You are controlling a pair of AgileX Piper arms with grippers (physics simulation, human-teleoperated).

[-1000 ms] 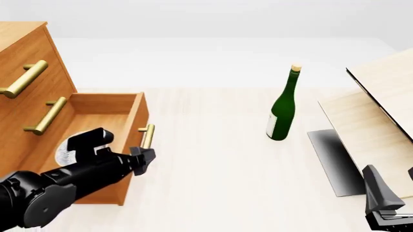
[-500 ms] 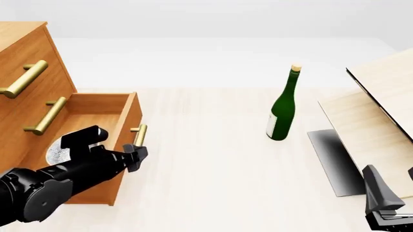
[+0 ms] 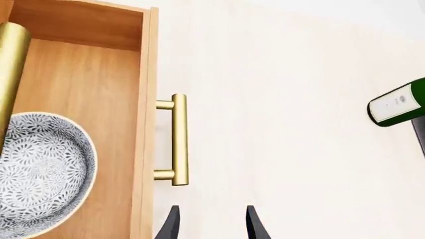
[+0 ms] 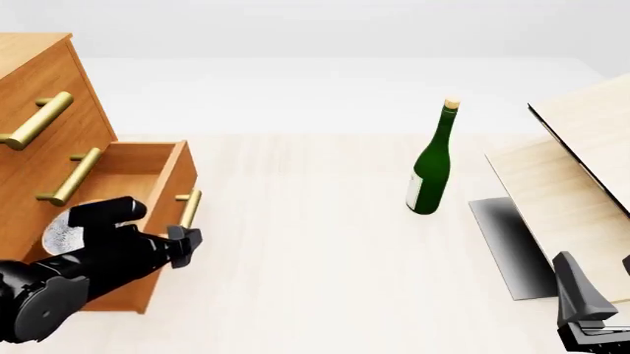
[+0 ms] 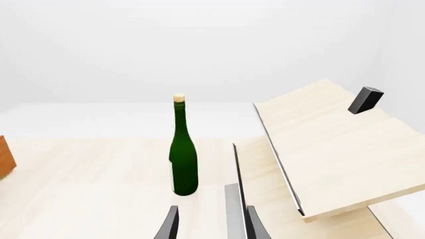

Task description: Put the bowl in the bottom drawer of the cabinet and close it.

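Already inside: the bowl (image 3: 37, 174) sits on the floor of the bottom drawer (image 4: 147, 188), at the left of the scene, with the drawer part-way out of the cabinet (image 4: 40, 96). What's left, as I judge it, is the push shut. Key relation: the left gripper (image 4: 182, 242) is on the drawer's outer face, right at the short brass handle (image 4: 187, 209); the wrist view shows its two finger tips (image 3: 171, 224) just below the handle's lower end, a modest gap between them, nothing held. The handle's long axis runs along the drawer front, near to far in the scene; the drawer's travel runs across that, leftward into the cabinet, so the push goes left from where the gripper is. Whether the fingers actually touch the drawer front, can't tell. The right gripper (image 4: 591, 313) is low at the right edge, well apart from the cabinet, fingers apart in its wrist view (image 5: 171, 224), empty, facing the green bottle (image 4: 431, 166) and the pale boards (image 4: 580, 169). Left arm is clearly the nearer one for the close.
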